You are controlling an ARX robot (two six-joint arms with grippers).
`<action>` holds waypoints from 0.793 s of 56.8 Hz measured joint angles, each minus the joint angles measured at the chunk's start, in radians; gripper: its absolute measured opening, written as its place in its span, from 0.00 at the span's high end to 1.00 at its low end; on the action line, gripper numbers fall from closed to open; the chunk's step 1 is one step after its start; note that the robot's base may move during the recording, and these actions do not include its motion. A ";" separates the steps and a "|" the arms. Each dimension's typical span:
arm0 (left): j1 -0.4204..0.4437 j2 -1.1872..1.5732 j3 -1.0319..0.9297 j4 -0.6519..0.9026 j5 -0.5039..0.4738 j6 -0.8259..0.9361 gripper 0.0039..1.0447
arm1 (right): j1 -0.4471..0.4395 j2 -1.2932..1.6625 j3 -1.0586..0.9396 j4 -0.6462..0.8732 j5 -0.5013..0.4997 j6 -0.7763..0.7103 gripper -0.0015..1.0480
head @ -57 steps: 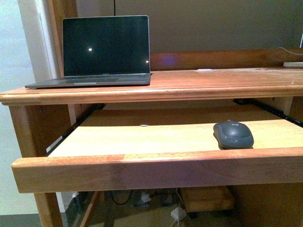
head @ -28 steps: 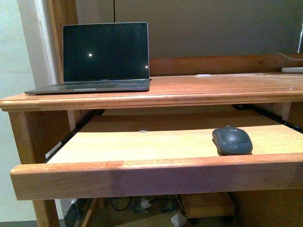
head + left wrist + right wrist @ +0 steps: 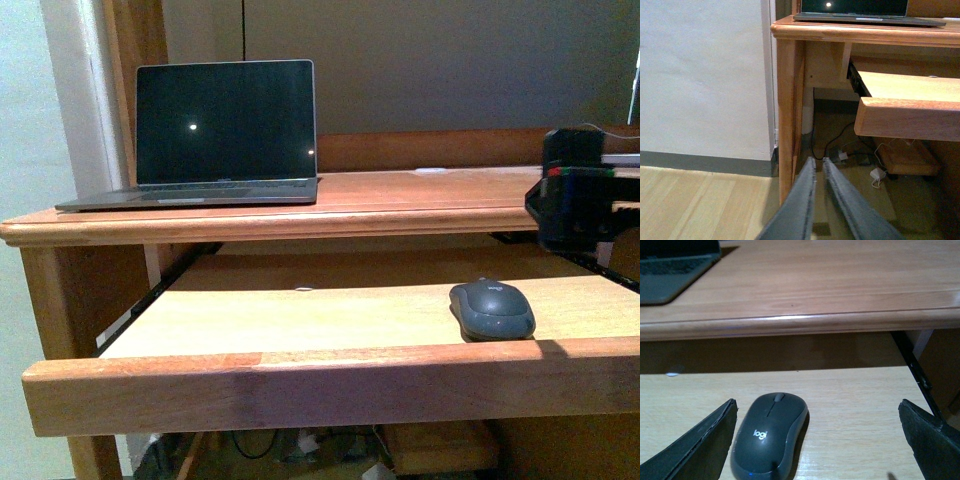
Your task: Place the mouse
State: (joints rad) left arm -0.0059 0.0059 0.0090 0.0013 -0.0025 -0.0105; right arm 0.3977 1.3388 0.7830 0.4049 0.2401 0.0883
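1. Compared with a moment ago, the right hand (image 3: 588, 195) is now showing at the right edge of the front view, above the pull-out shelf (image 3: 300, 312). The mouse (image 3: 492, 308) is lying about where it was.
2. The mouse is dark grey and domed, with a scroll wheel and a white logo. It is resting on the right part of the shelf.
3. The right hand is spreading wide and empty, with the mouse showing between its fingers and touching neither. The left hand (image 3: 817, 167) is hanging low toward the floor, nearly clenched and gripping nothing.
4. An open laptop (image 3: 225, 125) is sitting on the counter (image 3: 420, 192), whose edge is overhanging the back of the shelf.
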 joint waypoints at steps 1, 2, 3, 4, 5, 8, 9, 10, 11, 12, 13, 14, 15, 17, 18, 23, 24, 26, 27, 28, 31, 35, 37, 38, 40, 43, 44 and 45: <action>0.000 0.000 0.000 0.000 0.000 0.000 0.84 | 0.002 0.008 0.005 -0.004 0.006 -0.002 0.07; 0.000 0.000 0.000 0.000 0.000 0.000 0.80 | 0.005 0.021 0.016 -0.014 0.019 -0.009 0.07; 0.000 0.000 0.000 0.000 0.000 0.000 0.78 | 0.006 0.027 0.021 -0.020 0.026 -0.013 0.07; 0.000 0.000 0.000 0.000 0.000 0.000 0.75 | 0.011 0.039 0.030 -0.032 0.036 -0.019 0.07; 0.000 0.000 0.000 0.000 0.000 0.000 0.73 | 0.013 0.045 0.034 -0.040 0.043 -0.021 0.07; 0.000 0.000 0.000 0.000 0.000 0.000 0.65 | 0.024 0.070 0.053 -0.066 0.074 -0.042 0.07; 0.000 0.000 0.000 0.000 0.000 0.000 0.63 | 0.026 0.075 0.056 -0.070 0.080 -0.045 0.07; 0.000 0.000 0.000 0.000 0.000 0.000 0.60 | 0.031 0.083 0.063 -0.078 0.091 -0.051 0.07; 0.000 0.000 0.000 0.000 0.000 0.000 0.58 | 0.032 0.087 0.066 -0.082 0.095 -0.053 0.07; 0.000 0.000 0.000 0.000 0.000 0.000 0.55 | 0.037 0.094 0.073 -0.090 0.104 -0.059 0.07; 0.000 0.000 0.000 0.000 0.000 0.000 0.53 | 0.040 0.098 0.077 -0.094 0.109 -0.061 0.07; 0.000 0.000 0.000 0.000 0.000 0.000 0.50 | 0.045 0.105 0.083 -0.101 0.116 -0.067 0.07; 0.000 0.000 0.000 0.000 0.000 0.000 0.48 | 0.047 0.108 0.086 -0.104 0.119 -0.070 0.07; 0.000 0.000 0.000 0.000 0.000 0.000 0.43 | 0.053 0.115 0.095 -0.114 0.128 -0.079 0.07; 0.000 0.000 0.000 0.000 0.000 0.000 0.39 | 0.058 0.120 0.102 -0.121 0.133 -0.081 0.07; 0.000 0.000 0.000 0.000 0.000 0.000 0.28 | 0.076 0.133 0.123 -0.133 0.164 -0.104 0.07; 0.000 0.000 0.000 0.000 0.000 0.000 0.26 | 0.077 0.135 0.126 -0.133 0.168 -0.108 0.07; 0.000 0.000 0.000 0.000 0.000 0.000 0.21 | 0.085 0.140 0.134 -0.137 0.179 -0.116 0.07; 0.000 0.000 0.000 0.000 0.000 0.000 0.17 | 0.089 0.143 0.138 -0.141 0.185 -0.122 0.07; 0.000 0.000 0.000 0.000 0.000 0.000 0.16 | 0.091 0.146 0.141 -0.143 0.189 -0.125 0.07; 0.000 0.000 0.000 0.000 0.000 0.000 0.08 | 0.103 0.154 0.150 -0.151 0.207 -0.138 0.07; 0.000 0.000 0.000 0.000 0.000 0.002 0.07 | 0.116 0.165 0.156 -0.160 0.224 -0.156 0.07; 0.000 0.000 0.000 0.000 0.000 0.002 0.08 | 0.123 0.171 0.159 -0.168 0.235 -0.161 0.07; 0.000 0.000 0.000 0.000 0.000 0.002 0.08 | 0.125 0.172 0.161 -0.171 0.237 -0.162 0.07; 0.000 0.000 0.000 0.000 0.000 0.002 0.07 | 0.132 0.177 0.164 -0.181 0.245 -0.163 0.07; 0.000 0.000 0.000 0.000 0.000 0.002 0.07 | 0.143 0.187 0.172 -0.199 0.256 -0.165 0.07; 0.000 0.000 0.000 0.000 0.000 0.002 0.07 | 0.145 0.188 0.173 -0.203 0.259 -0.165 0.07; 0.000 0.000 0.000 0.000 0.000 0.002 0.07 | 0.150 0.192 0.177 -0.210 0.262 -0.165 0.07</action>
State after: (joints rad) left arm -0.0055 0.0059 0.0090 0.0013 -0.0025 -0.0086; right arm 0.5472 1.5311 0.9604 0.1947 0.5018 -0.0765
